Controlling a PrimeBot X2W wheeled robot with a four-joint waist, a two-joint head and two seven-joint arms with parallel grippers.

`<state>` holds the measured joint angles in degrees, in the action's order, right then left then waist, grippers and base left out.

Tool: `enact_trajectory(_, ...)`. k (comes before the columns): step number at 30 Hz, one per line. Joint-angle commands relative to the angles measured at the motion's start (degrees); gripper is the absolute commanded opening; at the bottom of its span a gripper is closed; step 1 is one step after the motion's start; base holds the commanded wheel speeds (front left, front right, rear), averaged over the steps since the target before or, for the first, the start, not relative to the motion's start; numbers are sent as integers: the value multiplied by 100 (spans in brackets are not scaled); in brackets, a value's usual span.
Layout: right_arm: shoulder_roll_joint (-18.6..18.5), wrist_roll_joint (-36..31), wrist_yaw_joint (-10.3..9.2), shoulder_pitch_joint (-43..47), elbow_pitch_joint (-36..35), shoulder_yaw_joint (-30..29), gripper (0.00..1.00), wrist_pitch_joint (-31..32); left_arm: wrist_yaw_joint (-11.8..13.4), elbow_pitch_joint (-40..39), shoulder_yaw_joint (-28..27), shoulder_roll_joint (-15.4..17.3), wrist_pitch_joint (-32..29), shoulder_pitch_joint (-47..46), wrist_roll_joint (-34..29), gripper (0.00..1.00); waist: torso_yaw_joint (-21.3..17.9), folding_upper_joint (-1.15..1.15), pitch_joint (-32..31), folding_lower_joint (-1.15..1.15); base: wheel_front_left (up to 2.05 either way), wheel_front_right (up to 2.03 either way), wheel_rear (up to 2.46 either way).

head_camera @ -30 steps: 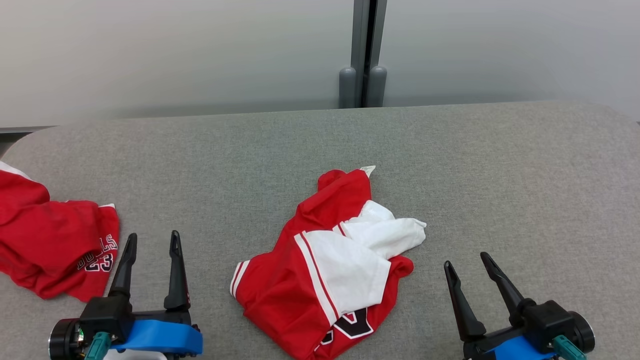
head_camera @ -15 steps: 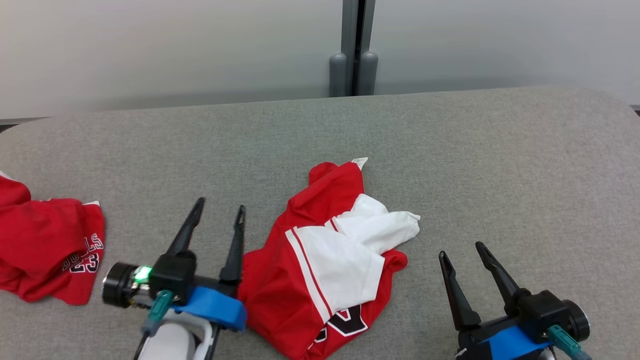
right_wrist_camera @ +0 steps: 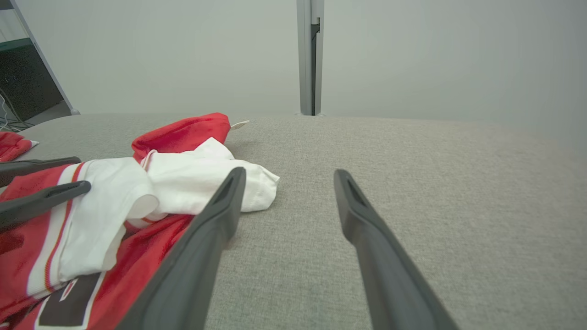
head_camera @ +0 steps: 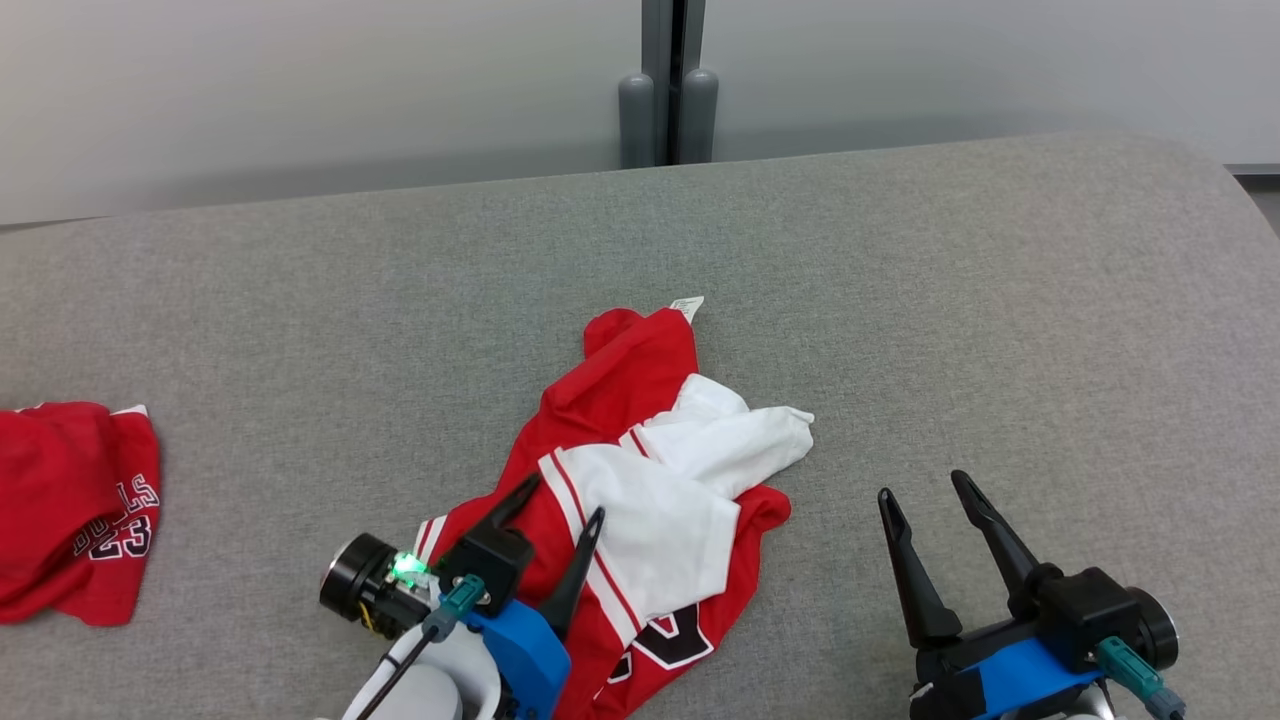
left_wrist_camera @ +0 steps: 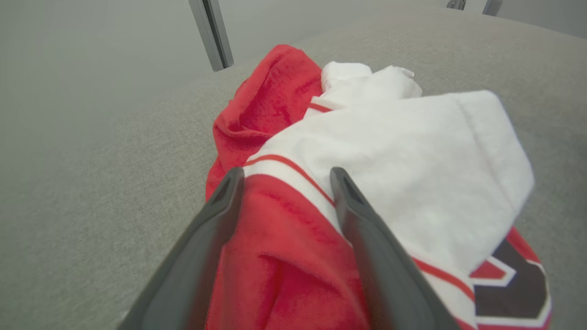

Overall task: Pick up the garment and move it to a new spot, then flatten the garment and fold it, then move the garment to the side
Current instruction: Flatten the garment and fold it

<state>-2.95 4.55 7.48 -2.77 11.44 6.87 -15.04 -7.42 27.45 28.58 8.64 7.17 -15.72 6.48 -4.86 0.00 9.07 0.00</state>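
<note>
Garment (head_camera: 650, 490) — a red and white jersey — is lying crumpled near the front middle of the grey counter (head_camera: 950, 300), with part of a dark letter patch showing at its near edge; nearest the robot, the left end effector (head_camera: 564, 496) is hanging over the garment's near-left part, jaws standing fully apart and gripping nothing; in the left wrist view its fingers are straddling a red fold just beside the white-striped seam, probably because a raised fold is offering something to pinch, though whether the tips are touching cloth I cannot tell; the right end effector (head_camera: 921, 484) is sitting to the garment's right over bare counter, equally wide and empty, apart from the cloth — seemingly waiting so as not to crowd the first pick; farther on, a white sleeve is bunching across the red body, and a small label (head_camera: 688, 305) is poking out at the far tip; well apart at the left edge, a second red jersey (head_camera: 70, 500) is lying in a heap; beyond the counter, a grey post (head_camera: 668, 100) is standing against the pale wall.
</note>
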Motion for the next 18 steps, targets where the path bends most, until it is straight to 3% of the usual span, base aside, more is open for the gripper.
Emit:
enact_trajectory(1,8,5,3,-70,10,-9,100,-20,-1,57,90,79,-73,-85,69,100,-16,0,21,0,0,0,0)
enact_trajectory(5,8,56,3,-125,18,22,100,-20,-1,279,373,247,-333,-153,295,100,-78,0,77,0,0,0,0)
enact_trajectory(6,8,56,3,-137,18,37,100,-20,-1,312,387,277,-330,-187,323,62,-97,0,90,0,0,0,0)
enact_trajectory(7,7,62,3,-137,18,40,100,-20,-2,346,406,280,-333,-193,377,4,-108,0,96,0,0,0,0)
enact_trajectory(8,8,72,3,-140,12,46,100,-20,-2,371,419,289,-326,-227,404,0,-120,0,104,0,0,0,0)
enact_trajectory(13,8,106,3,-178,-6,37,100,-20,14,463,298,314,-130,-546,505,0,-195,0,141,0,0,0,0)
enact_trajectory(18,8,111,3,-165,-20,-57,100,-20,211,427,-13,362,227,-935,619,0,-238,0,135,0,0,0,0)
